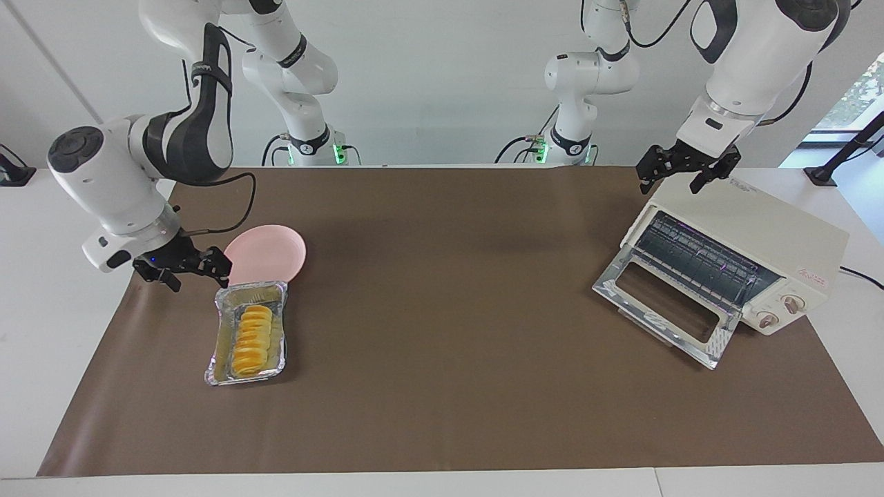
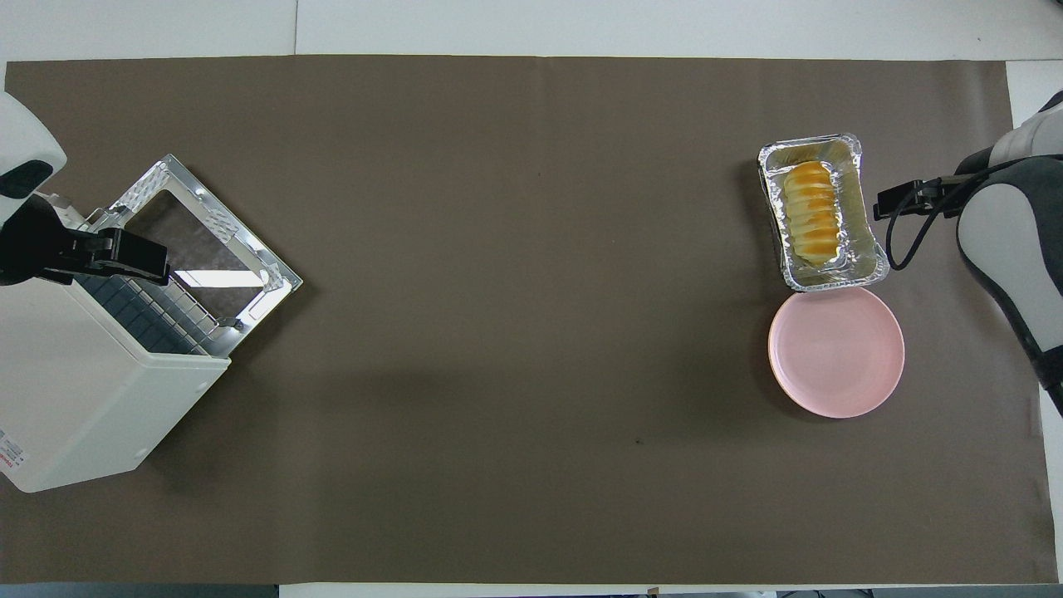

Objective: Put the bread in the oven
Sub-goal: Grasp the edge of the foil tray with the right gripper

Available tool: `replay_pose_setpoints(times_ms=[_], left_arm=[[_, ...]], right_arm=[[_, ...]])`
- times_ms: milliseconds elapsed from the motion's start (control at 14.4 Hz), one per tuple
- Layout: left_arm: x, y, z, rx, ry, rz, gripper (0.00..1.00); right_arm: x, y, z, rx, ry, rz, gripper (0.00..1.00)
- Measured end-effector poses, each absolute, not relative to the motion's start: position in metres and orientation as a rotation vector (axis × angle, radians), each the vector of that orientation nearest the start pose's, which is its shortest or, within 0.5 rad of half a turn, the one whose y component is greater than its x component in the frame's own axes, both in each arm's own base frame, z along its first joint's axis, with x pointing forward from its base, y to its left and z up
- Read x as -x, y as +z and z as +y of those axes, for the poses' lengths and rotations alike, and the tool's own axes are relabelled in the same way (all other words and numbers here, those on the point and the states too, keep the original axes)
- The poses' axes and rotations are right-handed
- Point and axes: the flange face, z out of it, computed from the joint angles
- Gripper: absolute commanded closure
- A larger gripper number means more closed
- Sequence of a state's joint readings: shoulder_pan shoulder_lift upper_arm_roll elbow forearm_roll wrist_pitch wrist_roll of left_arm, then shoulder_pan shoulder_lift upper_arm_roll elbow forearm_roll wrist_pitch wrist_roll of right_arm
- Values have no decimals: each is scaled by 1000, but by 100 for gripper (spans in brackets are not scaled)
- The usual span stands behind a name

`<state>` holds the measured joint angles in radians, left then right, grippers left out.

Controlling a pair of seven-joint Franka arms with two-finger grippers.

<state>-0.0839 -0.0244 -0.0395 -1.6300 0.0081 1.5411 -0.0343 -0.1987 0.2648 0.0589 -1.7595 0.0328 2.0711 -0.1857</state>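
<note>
Not far along, I'd say. The oven (image 1: pixel 732 266) is at the left arm's end of the table w/ its glass door already dropped open and the rack showing — so that bit's done. The bread (image 1: pixel 251 342) isn't in it though; it lies in the foil tray (image 1: pixel 222 359) at the right arm's end, well apart from the oven, untouched. The pink plate (image 1: pixel 269 252) sits just beside the tray, nearer the robots, nothing on it.

Right gripper (image 1: pixel 190 270) hangs well above the table beside the tray's long side, jaws spread, holding nothing. Left gripper (image 1: pixel 684 169) hovers over the oven's open front, jaws spread too, empty — looks like it's waiting.

Left to do: grab the bread, carry it across, slide it onto the rack, prob. shut the door.

Surface: brown mat (image 1: pixel 442 386) over a white table (image 1: pixel 41 331). Plain white wall, a window at the left arm's end.
</note>
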Motion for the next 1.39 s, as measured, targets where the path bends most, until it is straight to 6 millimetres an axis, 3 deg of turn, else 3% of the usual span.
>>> replay_pose_setpoints(times_ms=[208,347,1040,1387], left_arm=[[-538,608,-66,3123,99,139,0],[-538,608,-66,3123,99,139,0],[-538,608,-66,3123,100,139,0],[-538,608,-66,3123,99,139,0]], right_arm=[[-635,360,-115,3103,-84,-110,1],[-636,341,-129,3100,-70,-124,3],[-640,336,-123,3095,-77,-132,5],[-640,320,-126,3093,-51,-113,5]])
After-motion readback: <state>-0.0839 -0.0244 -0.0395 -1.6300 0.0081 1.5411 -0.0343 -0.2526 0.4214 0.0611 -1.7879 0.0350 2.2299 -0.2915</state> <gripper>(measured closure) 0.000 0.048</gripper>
